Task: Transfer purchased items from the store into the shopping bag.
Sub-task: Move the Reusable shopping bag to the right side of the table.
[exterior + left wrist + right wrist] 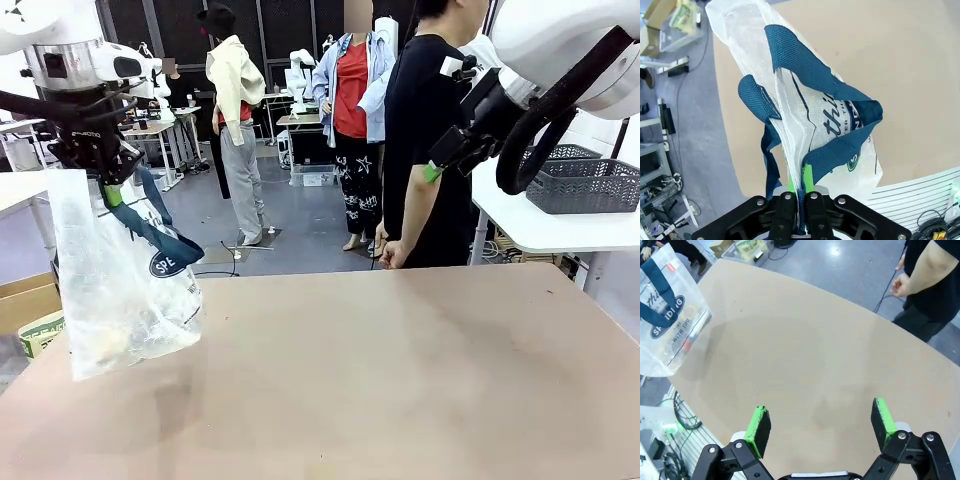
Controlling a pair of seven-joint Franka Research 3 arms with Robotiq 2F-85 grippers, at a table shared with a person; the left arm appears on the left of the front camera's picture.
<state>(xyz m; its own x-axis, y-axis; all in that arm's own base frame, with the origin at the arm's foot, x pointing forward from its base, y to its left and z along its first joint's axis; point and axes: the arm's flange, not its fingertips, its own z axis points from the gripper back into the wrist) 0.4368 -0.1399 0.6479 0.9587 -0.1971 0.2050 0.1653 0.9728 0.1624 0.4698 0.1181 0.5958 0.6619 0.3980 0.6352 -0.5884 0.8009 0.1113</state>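
The shopping bag [120,290] hangs above the table's left edge, held up by my left gripper [110,185]. In the left wrist view the left gripper [800,186] is shut on a navy strap of the bag. A few purchased items [110,345] show dimly through the plastic at the bottom, one of them yellowish. My right gripper [432,172] is raised at the far right. In its wrist view the right gripper [822,422] stands open with nothing between its green pads, high over the tan table [805,355], and the bag [670,325] shows at the left.
A person in a black shirt [425,150] stands at the far side, one hand [902,285] hanging by the table edge. A dark grey perforated basket [580,180] sits on a white table at the right. Cardboard boxes [30,310] lie on the floor at the left.
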